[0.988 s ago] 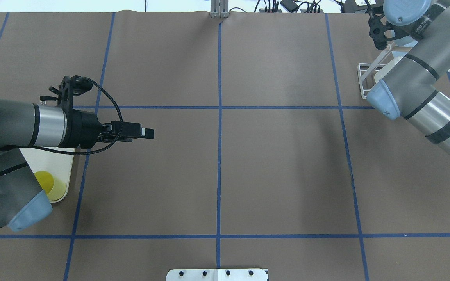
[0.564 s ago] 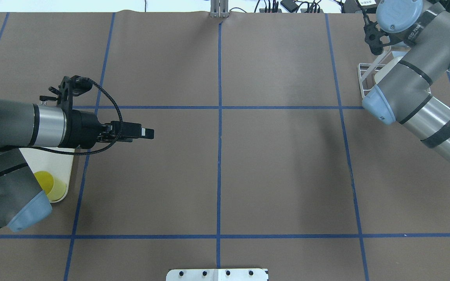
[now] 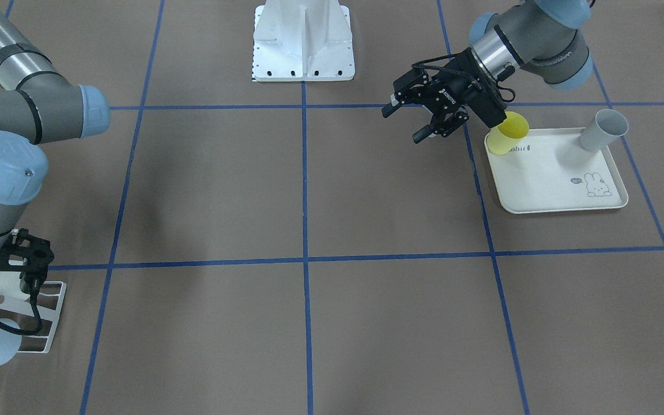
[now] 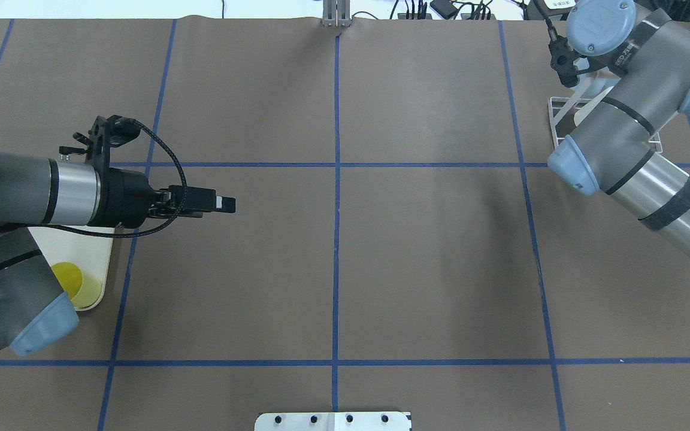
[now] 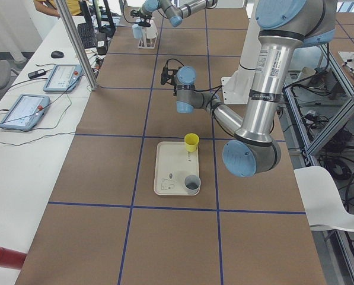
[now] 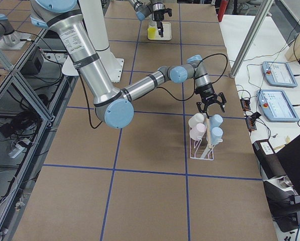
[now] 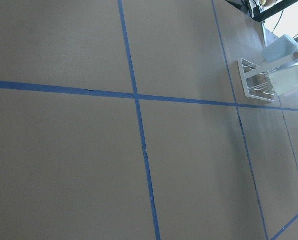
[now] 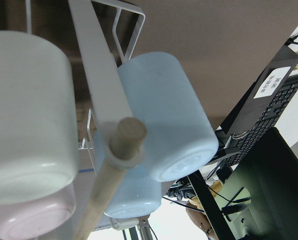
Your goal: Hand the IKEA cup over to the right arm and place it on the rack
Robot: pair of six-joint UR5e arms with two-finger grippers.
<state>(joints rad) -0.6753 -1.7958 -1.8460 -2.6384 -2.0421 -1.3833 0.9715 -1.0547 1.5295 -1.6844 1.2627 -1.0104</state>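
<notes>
Since likely light, stiff, slick plastic, pinch yellow cup across rim wall with left claw, spread wide and empty; right claw: open and empty above the rack.

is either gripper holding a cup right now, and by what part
No. The left gripper is open and empty near the yellow cup. The right gripper above the rack shows no cup in it.
</notes>
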